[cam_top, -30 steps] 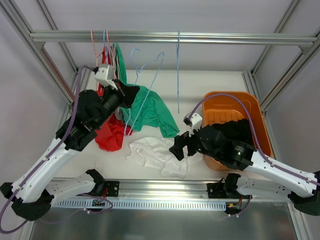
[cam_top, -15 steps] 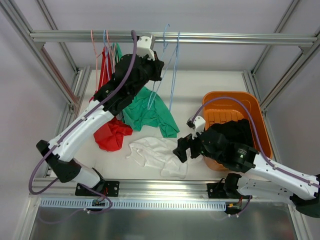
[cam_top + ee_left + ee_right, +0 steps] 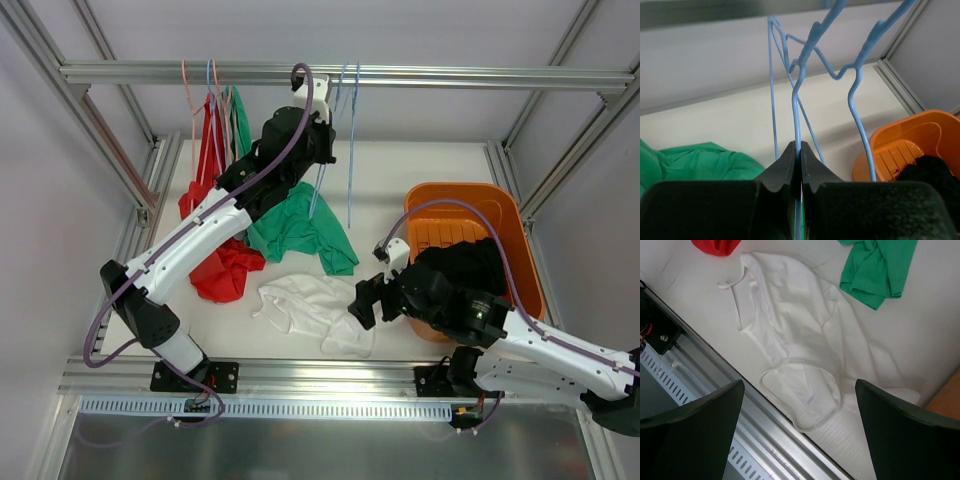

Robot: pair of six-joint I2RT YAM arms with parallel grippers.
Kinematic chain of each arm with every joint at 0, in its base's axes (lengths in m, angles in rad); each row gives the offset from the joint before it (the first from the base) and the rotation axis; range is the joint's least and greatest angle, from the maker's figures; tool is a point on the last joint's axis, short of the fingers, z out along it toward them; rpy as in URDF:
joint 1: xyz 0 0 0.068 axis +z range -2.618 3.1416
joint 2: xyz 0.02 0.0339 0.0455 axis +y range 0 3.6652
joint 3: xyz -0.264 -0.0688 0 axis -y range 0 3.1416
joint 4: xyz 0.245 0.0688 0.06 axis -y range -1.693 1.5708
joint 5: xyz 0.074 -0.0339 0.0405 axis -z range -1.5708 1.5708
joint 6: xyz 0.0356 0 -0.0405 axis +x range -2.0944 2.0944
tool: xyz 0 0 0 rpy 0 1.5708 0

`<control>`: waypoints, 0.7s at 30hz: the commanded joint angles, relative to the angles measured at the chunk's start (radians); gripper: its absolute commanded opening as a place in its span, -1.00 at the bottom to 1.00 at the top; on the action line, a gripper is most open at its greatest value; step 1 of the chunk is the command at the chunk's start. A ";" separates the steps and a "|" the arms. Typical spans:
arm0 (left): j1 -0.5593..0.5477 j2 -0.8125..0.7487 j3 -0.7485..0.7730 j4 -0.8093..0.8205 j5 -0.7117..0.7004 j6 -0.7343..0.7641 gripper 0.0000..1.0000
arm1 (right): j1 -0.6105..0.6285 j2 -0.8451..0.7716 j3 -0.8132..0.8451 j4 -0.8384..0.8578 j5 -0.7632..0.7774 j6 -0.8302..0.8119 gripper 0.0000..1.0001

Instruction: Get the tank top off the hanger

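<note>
My left gripper [image 3: 322,150] is raised near the top rail [image 3: 450,76] and is shut on the wire of a bare blue hanger [image 3: 316,190]. The left wrist view shows the jaws [image 3: 800,147] pinched on that hanger [image 3: 796,115], with a second blue hanger [image 3: 859,105] beside it. A white tank top [image 3: 312,305] lies crumpled on the table near the front edge. My right gripper [image 3: 366,300] is open and empty well above its right end. In the right wrist view the tank top [image 3: 800,335] lies between and beyond the fingers [image 3: 690,435].
A green garment [image 3: 300,228] and a red one [image 3: 222,268] lie on the table, and more clothes hang on hangers [image 3: 212,130] at the rail's left. An orange basket [image 3: 505,225] holding black cloth stands at the right. The metal front rail [image 3: 715,405] runs beside the tank top.
My left arm has swung to the right, carrying the blue hanger from above the clothes to the top rail. My right arm has hardly moved.
</note>
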 commanded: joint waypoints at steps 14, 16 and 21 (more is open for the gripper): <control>0.001 -0.233 -0.146 0.005 -0.030 -0.002 0.63 | 0.005 0.151 0.016 0.102 0.000 -0.062 0.99; 0.001 -0.284 -0.191 0.003 -0.039 0.000 0.97 | 0.005 0.184 0.019 0.122 -0.007 -0.068 0.99; 0.001 -0.511 -0.385 -0.039 -0.019 -0.002 0.97 | 0.005 0.291 0.007 0.208 -0.111 -0.102 0.99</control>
